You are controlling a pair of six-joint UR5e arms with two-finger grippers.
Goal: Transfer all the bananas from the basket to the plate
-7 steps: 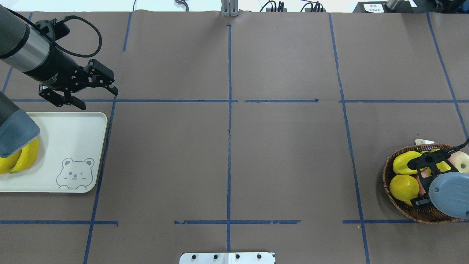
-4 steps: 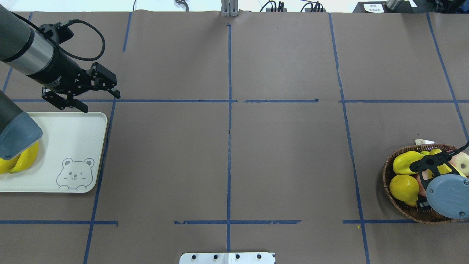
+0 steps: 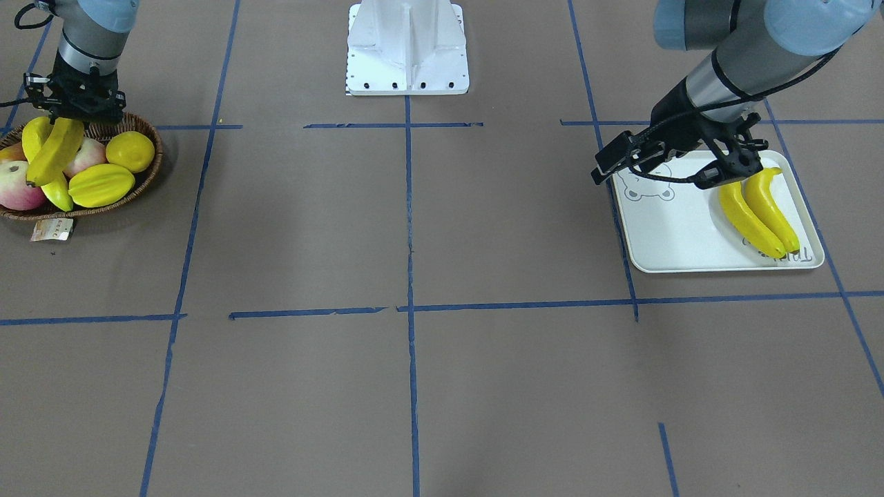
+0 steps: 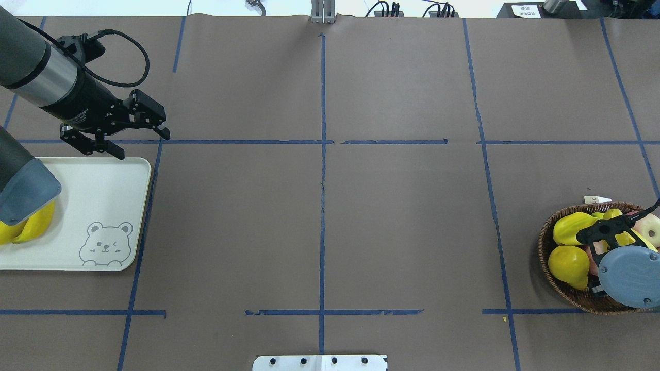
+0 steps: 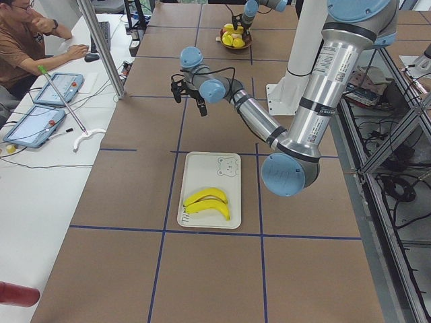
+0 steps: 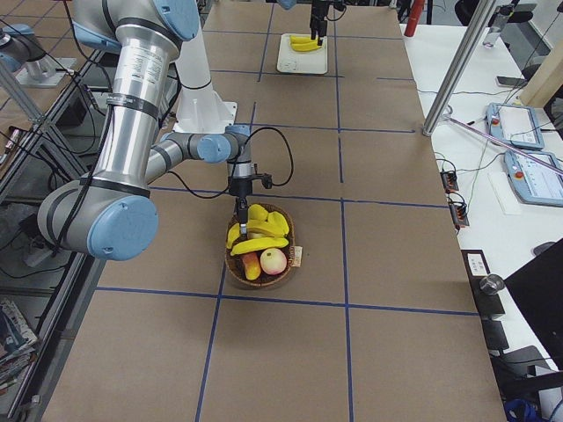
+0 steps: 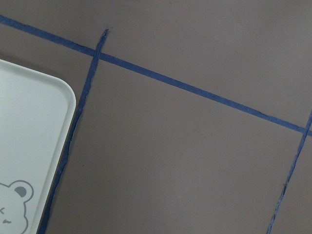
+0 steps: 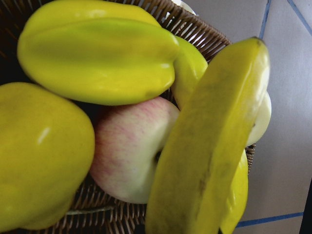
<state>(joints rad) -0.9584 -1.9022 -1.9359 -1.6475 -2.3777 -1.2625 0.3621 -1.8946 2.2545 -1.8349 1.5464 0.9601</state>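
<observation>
My right gripper is closing on the top end of a banana in the wicker basket. That banana fills much of the right side of the right wrist view. Another banana lies in the basket beneath it. Two bananas lie side by side on the pale bear-print plate. My left gripper is open and empty above the table, just past the plate's far corner.
The basket also holds a starfruit, a lemon and apples. A paper tag hangs from its rim. Blue tape lines cross the brown table. The robot's white base plate is at the centre edge.
My left gripper has drifted slightly to the right, still open. My right wrist has shifted a little left over the basket, now closing on the banana.
</observation>
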